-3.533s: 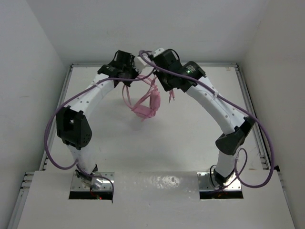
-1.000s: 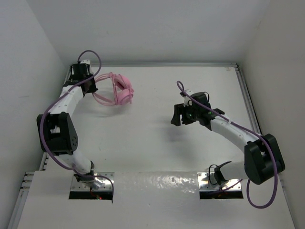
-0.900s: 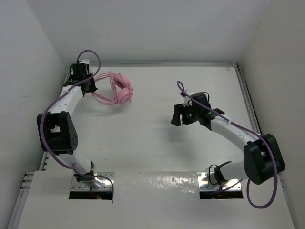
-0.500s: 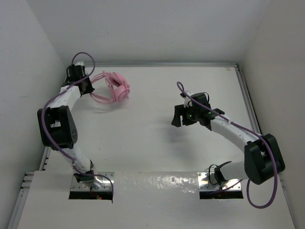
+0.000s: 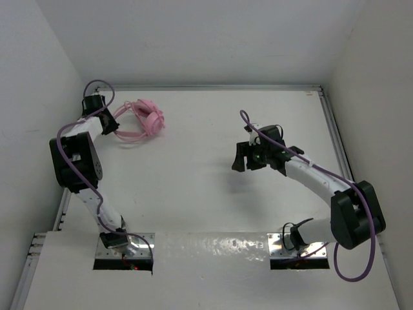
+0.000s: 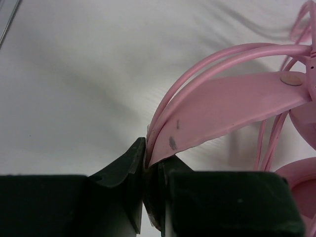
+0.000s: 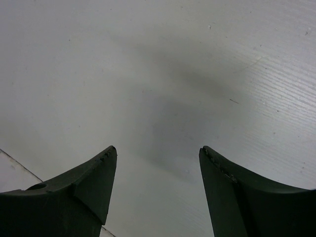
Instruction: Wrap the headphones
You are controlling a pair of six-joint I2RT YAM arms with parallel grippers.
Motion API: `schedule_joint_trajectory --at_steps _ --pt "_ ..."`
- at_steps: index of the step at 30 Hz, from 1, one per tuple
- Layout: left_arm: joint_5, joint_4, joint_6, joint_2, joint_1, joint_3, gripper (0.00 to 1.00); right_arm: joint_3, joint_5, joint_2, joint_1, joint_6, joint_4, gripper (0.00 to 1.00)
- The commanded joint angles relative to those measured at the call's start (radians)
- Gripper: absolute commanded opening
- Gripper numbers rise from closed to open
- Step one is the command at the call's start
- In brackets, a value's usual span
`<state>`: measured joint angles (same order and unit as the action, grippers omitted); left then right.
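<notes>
My left hand (image 6: pixel 147 170), pinching the headphones (image 5: pixel 144 121) by the band, has dragged them to the upper left; right hand (image 7: pixel 158 165) waits spread, wrapping likely near done.

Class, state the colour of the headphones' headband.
The headband is pink; the left wrist view shows it best.

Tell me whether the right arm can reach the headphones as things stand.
Doubtful. Only table lies between, so nothing blocks the open right gripper, but the headphones sit in the far left corner, clamped by the left gripper.
</notes>
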<state>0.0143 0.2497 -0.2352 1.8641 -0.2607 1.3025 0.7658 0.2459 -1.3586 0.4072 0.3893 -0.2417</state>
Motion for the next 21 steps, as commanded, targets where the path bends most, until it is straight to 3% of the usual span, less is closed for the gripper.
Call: schedule_joint_trajectory --at_steps 1,3,5,13,19,21 --pt "-0.019 -0.060 -0.111 0.043 -0.049 0.069 0.00 0.041 0.013 0.003 -0.004 0.014 0.005 0.67" --pt "0.028 -0.053 -0.119 0.070 -0.054 0.081 0.00 0.046 0.013 0.009 -0.004 0.013 -0.001 0.68" --pt "0.048 -0.050 -0.121 0.082 -0.054 0.087 0.09 0.050 0.010 0.012 -0.004 0.008 -0.005 0.68" --pt "0.113 -0.032 -0.096 0.081 -0.054 0.080 0.59 0.082 0.000 0.041 -0.004 -0.010 -0.028 0.68" --pt "0.128 0.013 -0.066 -0.012 -0.068 0.078 0.68 0.093 -0.097 0.078 -0.004 0.002 -0.059 0.71" --pt "0.128 0.037 -0.030 -0.070 -0.071 0.084 0.69 0.098 -0.141 0.107 -0.004 0.010 -0.083 0.79"
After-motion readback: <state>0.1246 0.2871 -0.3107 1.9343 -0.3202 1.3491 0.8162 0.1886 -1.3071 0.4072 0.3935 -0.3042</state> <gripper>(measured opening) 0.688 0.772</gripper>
